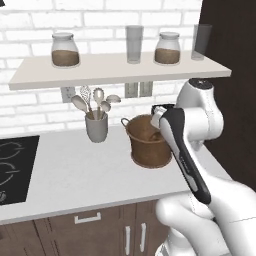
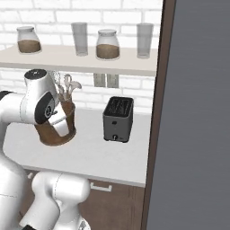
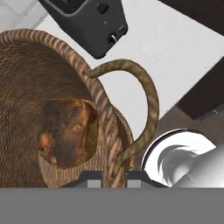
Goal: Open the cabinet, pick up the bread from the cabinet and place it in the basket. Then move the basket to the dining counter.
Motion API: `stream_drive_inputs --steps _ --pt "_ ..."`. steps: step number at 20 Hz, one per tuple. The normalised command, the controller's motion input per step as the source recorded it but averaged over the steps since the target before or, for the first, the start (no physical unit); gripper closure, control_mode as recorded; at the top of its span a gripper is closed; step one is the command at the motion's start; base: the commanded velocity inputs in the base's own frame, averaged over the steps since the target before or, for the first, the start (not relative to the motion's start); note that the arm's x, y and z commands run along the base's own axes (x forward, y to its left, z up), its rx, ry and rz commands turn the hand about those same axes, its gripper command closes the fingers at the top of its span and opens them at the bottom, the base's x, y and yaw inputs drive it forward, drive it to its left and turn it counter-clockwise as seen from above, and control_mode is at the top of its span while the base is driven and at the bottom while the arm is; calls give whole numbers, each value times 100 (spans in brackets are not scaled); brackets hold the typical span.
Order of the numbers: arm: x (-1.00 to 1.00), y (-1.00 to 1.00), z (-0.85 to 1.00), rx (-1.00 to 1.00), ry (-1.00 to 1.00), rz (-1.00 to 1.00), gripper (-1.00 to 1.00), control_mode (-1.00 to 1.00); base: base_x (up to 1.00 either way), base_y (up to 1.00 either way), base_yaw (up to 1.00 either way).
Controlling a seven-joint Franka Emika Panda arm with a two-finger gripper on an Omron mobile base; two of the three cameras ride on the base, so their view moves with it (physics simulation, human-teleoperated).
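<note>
The bread (image 3: 68, 131) is lying inside the basket (image 3: 26, 83). The end effector (image 3: 114, 174) is clamping the basket's rim beside a loop handle (image 3: 146, 94). In the right base view the basket is standing on the counter (image 2: 96, 155), near the toaster (image 2: 117, 118).

basket (image 1: 145, 145): right side hidden behind the arm in the left base view; in the right base view, middle left, the arm covers its upper left.
basket wall (image 3: 39, 74): cut off by the left edge of the hand view.
toaster (image 3: 87, 17): cut off by the top edge of the hand view.
stove (image 1: 15, 167): cut off at the left edge, lower left.
utensil holder (image 2: 66, 90): mostly hidden behind the arm and basket.
</note>
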Motion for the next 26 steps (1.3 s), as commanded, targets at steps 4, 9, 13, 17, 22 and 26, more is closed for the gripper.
stream_drive_inputs --steps 4,9,13,17,22,26 --pt "-24 -53 60 2 -5 -45 100 -100 0 0 0" --pt "-47 -17 35 7 -5 -25 100 -100 0 0 0" --pt "-63 0 49 11 -28 -1 100 -100 0 0 0" --pt "-50 0 45 4 -45 0 100 -100 0 0 0" --pt "-49 0 23 4 -34 0 100 -100 0 0 0" --pt "0 0 0 0 0 0 100 100 -92 39 1"
